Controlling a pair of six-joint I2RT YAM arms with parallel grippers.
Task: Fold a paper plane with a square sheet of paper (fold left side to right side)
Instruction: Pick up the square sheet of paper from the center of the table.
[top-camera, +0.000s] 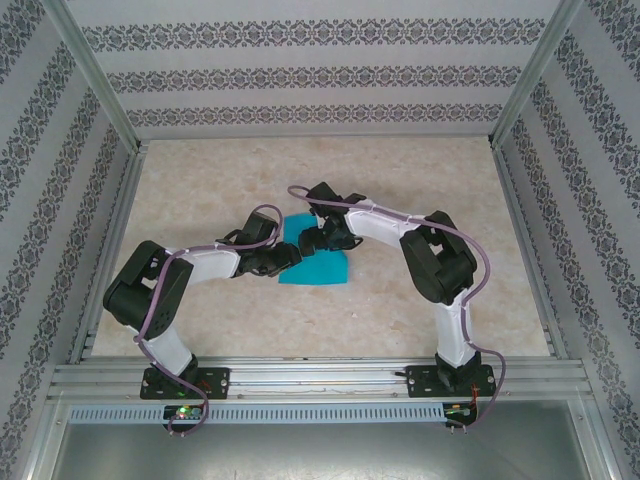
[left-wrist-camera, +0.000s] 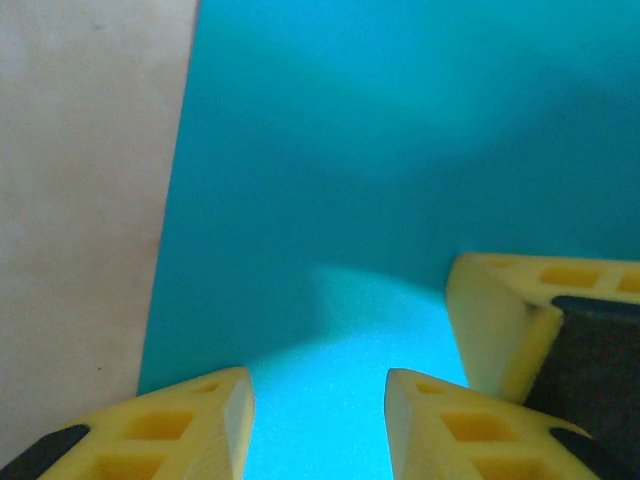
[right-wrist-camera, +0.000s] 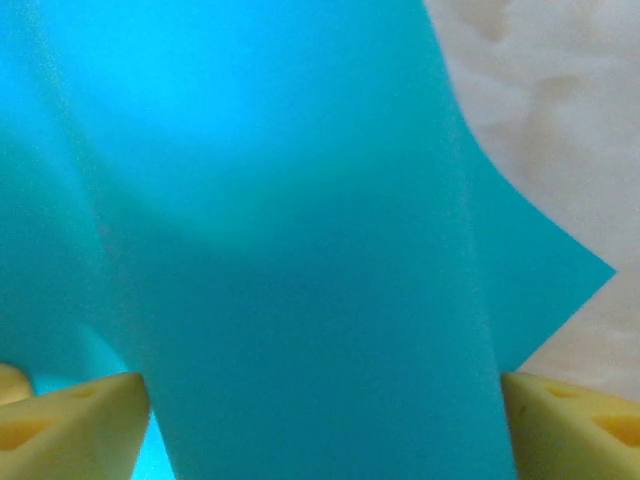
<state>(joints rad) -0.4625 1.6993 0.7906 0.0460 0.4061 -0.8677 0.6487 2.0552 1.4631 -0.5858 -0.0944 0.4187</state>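
Lying flat around the middle of the table (top-camera: 200, 200): the square sheet of paper (top-camera: 326, 270), not yet folded into anything like a dart. Down at the sheet's left edge, the left gripper (left-wrist-camera: 318, 382), seemingly pressing on the paper, yellow fingers (left-wrist-camera: 200, 425) partly apart with bare teal in the gap, so pinching nothing. Over the sheet's far side, the right gripper (right-wrist-camera: 322, 388), spread wide around a raised flap of the same sheet (pad contact impossible to judge). Probably about to grip the raised flap. Plenty to go wrong from here. Could skew the flap by closing on it off-centre, leaving mismatched edges and a crooked crease under every later fold. Could lose the flap by releasing too high, given springy paper inclined to flop back open. Could drag the whole sheet across the smooth table, rather than bend it, by easing off the left hold-down too soon. Could bump gripper against gripper: one finger (left-wrist-camera: 495, 320) of the right gripper just beside the left one above the sheet, close enough to nudge the paper out of line. Could also wrinkle or tear such thin paper by squeezing hard or pulling against the pinned edge.
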